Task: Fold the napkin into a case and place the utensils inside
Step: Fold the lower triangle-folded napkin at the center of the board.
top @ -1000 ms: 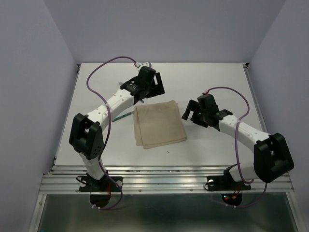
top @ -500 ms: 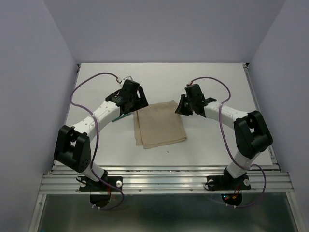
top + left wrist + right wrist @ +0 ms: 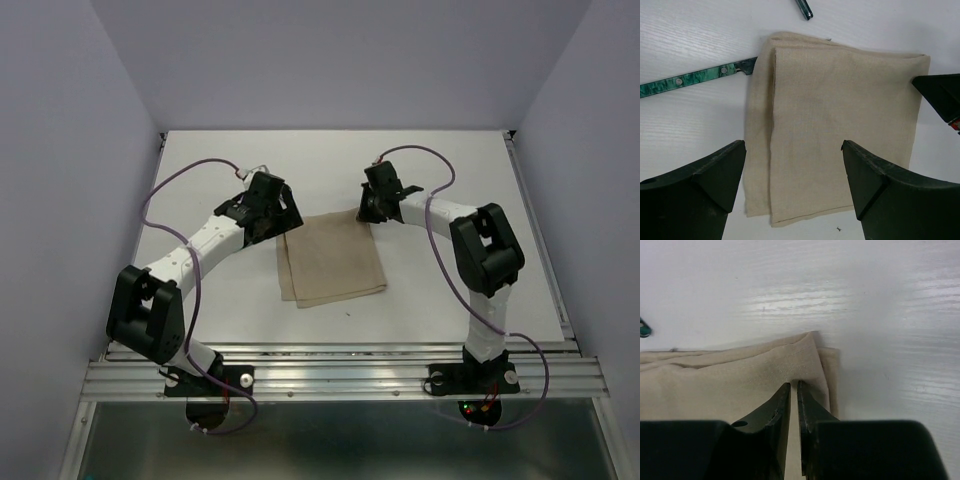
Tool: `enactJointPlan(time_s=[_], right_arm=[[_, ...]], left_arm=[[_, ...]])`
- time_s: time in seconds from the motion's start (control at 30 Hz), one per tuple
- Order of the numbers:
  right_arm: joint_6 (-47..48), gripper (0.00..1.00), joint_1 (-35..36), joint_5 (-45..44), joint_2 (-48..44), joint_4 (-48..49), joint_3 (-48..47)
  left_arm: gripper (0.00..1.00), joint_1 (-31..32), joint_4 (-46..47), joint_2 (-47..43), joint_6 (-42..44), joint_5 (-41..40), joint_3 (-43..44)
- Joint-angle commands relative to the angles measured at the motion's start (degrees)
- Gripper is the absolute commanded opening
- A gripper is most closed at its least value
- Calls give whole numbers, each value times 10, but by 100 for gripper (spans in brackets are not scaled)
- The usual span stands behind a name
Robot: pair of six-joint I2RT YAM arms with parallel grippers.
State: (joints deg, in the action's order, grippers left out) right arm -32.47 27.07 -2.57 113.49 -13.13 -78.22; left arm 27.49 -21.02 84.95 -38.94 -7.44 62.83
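Napkin (image 3: 840, 115) corner at closed rt tool (image 3: 794, 386); lt tool (image 3: 793, 145) spread.

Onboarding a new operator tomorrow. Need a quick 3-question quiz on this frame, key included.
1. True or false: the green-handled utensil lies fully inside the napkin.
2. Which gripper has its jaws spread wide? A) left gripper B) right gripper C) both
3. Fill in: in the top view, the right gripper sits at the napkin's far ___ corner.
Key: 1 false, it lies on the table with its end at the napkin's edge. 2 A. 3 right.
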Motion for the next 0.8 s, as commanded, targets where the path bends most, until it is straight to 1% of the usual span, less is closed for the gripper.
enactJointPlan(time_s=[0.0,0.07,0.1,0.2,0.23,0.27,0.3,0.33,0.4,0.43,0.5,0.63,0.77], right_arm=[[21,17,-9,-50,31,-14,-35],[21,17,-15,-60,38,-36,-47],[25,17,-15,-56,26,-38,-47],[36,23,-15,-25,-13,-4,-13],[37,28,-15,-30,-40,7,-5],[38,31,-15,-36,-49,7,4],[39,39,-15,-40,-56,8,8],[39,43,-21,-44,-63,10,13],[38,51,-26,-44,-57,9,12],[36,58,-32,-35,-43,9,12],[29,65,-39,-20,-28,8,9],[15,66,-39,16,12,10,-4],[7,63,-39,20,35,13,-18]], left_arm=[[89,-2,4,-29,-7,0,-14],[89,-3,4,-30,-10,1,-17],[89,-2,4,-32,-10,1,-18],[89,-2,9,-30,-11,1,-22],[89,-2,10,-25,-11,2,-21],[89,-2,10,-22,-11,4,-18],[89,-2,10,-18,-12,6,-17],[88,-2,10,-14,-13,7,-17],[88,-2,12,-10,-15,11,-17],[88,-2,13,-9,-15,11,-17],[88,-2,13,-10,-16,12,-20],[88,-2,12,-15,-14,10,-25],[88,-2,12,-15,-14,11,-26]])
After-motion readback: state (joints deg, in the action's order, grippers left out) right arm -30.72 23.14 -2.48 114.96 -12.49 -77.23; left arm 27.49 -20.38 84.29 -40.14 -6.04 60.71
